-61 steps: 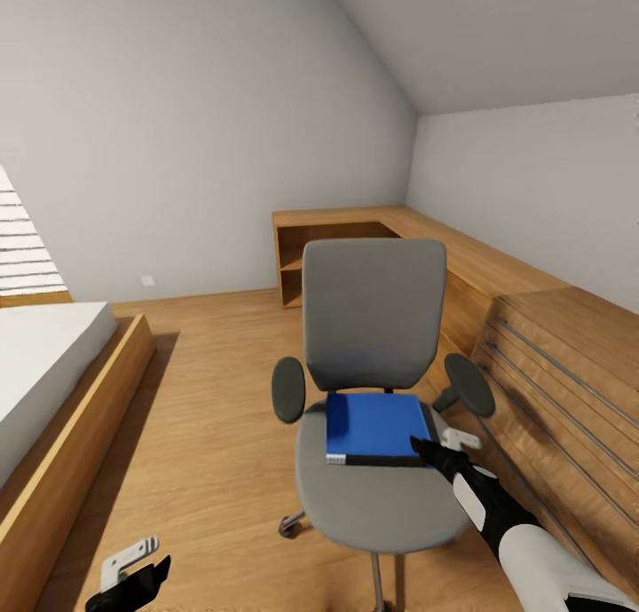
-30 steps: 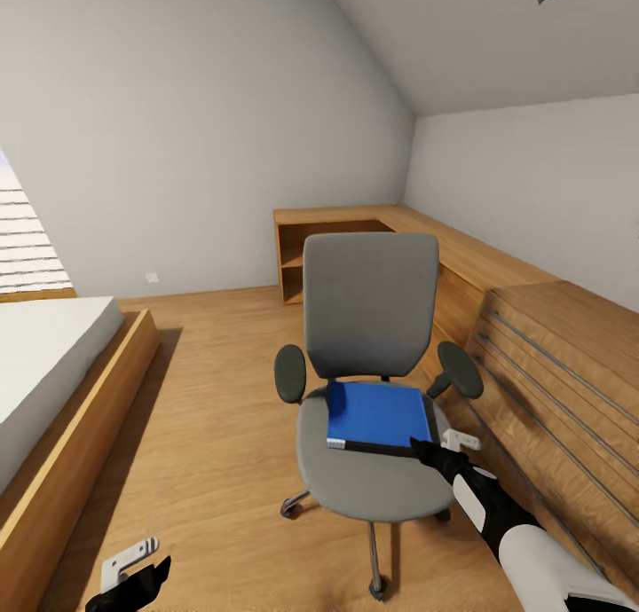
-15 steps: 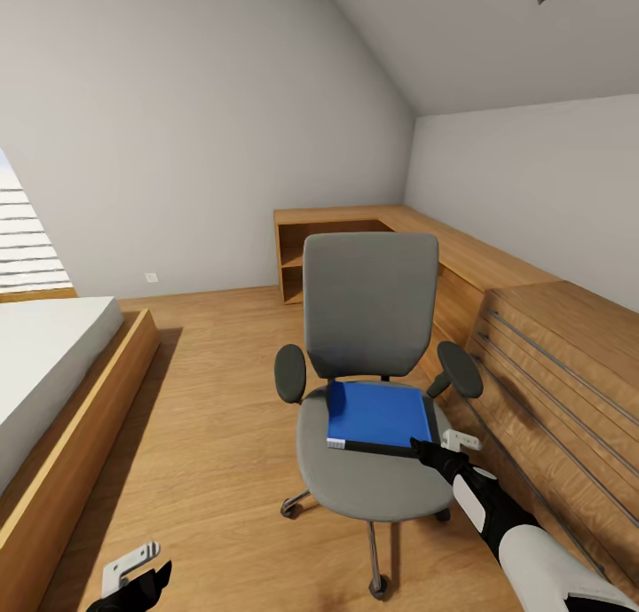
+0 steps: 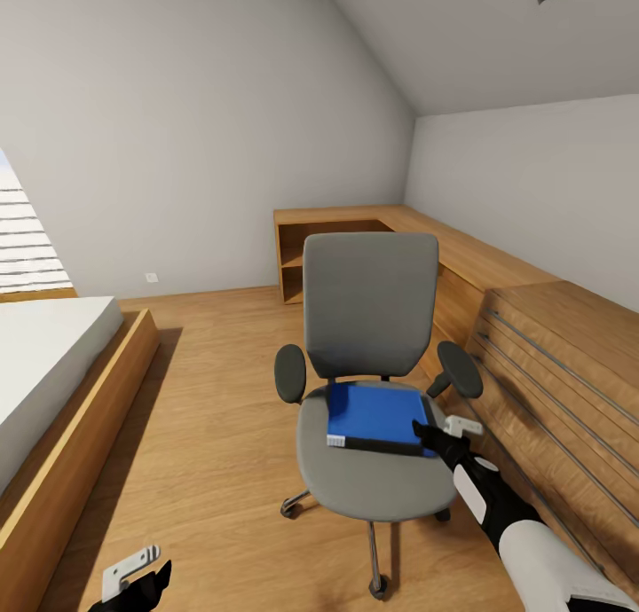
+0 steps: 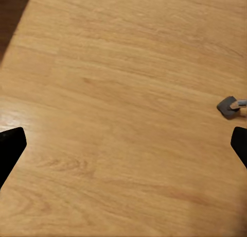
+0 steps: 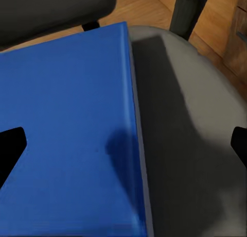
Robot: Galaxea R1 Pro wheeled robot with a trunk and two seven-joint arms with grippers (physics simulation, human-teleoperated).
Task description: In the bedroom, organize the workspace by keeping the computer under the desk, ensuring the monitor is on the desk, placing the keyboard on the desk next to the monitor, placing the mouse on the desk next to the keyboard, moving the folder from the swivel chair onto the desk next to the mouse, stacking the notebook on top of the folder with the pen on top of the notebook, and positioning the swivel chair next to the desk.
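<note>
The swivel chair (image 4: 371, 364) stands at frame centre on the wooden floor (image 4: 213, 435), with a bed (image 4: 44, 372) at the left edge, a light wooden drawer unit (image 4: 559, 364) crowding its right side and a corner shelf unit (image 4: 328, 239) behind it. The folder (image 4: 374, 417) lies flat on the seat. The right gripper (image 4: 435, 436), fingers spread wide in its wrist view, has moved up over the folder's near right corner since half a second ago, while the left gripper (image 4: 133, 576) hangs low at lower left with its fingers apart.

Swivel chair (image 4: 371, 470) seat carries blue folder (image 4: 374, 415), lying flat.
</note>
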